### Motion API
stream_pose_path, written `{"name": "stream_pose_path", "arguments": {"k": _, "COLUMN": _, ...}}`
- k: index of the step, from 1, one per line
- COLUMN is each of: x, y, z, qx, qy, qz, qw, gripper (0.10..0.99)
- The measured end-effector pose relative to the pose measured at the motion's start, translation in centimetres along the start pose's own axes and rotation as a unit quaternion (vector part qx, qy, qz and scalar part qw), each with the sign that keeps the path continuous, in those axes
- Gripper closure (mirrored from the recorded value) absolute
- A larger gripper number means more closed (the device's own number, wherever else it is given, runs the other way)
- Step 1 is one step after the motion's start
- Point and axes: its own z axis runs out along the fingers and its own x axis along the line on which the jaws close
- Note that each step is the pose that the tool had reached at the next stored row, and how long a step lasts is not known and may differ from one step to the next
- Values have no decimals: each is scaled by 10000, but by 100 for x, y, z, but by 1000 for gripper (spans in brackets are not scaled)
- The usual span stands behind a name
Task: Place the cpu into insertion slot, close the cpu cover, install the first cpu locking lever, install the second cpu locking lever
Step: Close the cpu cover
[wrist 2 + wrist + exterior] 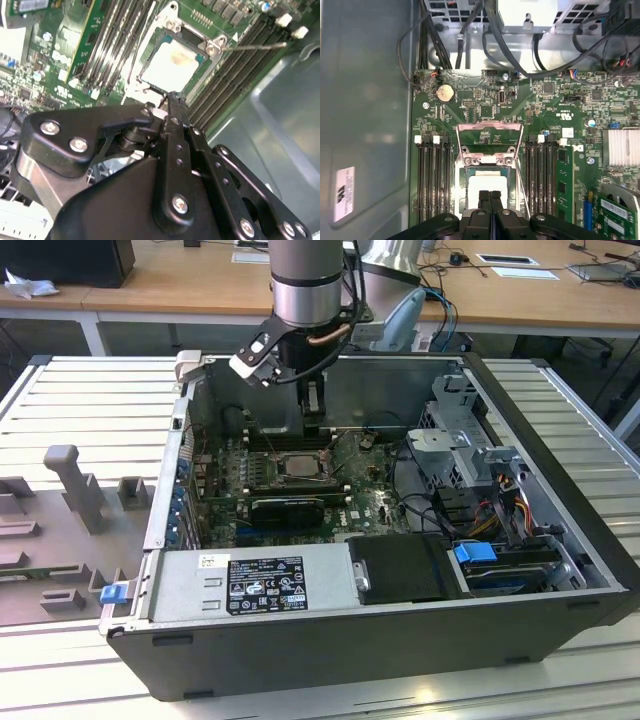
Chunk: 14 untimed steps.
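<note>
The cpu [485, 179], pale and silvery, lies in the insertion slot [506, 172] of the green motherboard; its top also shows in the second wrist view [172, 65]. The cpu cover [490, 131], a thin silvery frame, is swung open, away from the socket. A thin wire locking lever [255, 46] sticks out beside the socket. My gripper [490, 196] is shut with its black fingers pressed together and nothing between them, the tips just above the cpu's near edge. In the exterior view the gripper [315, 425] hangs inside the open case over the socket [300, 468].
Rows of black memory slots [432, 180] flank the socket on both sides. A black card [288, 508], a power supply [255, 583] and a drive cage [470, 455] with cables crowd the case. The case's metal wall [365, 110] stands close by. Grey fixtures [75, 485] sit on the table.
</note>
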Motion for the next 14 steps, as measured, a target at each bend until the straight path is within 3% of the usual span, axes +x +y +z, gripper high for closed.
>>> {"name": "stream_pose_path", "arguments": {"k": 3, "x": 6, "y": 88, "z": 0, "qx": 4, "qy": -5, "qz": -1, "qw": 10000, "gripper": 980}}
{"name": "stream_pose_path", "arguments": {"k": 14, "x": 25, "y": 270, "z": 15, "qx": 10, "qy": -7, "qz": 0, "qw": 10000, "gripper": 980}}
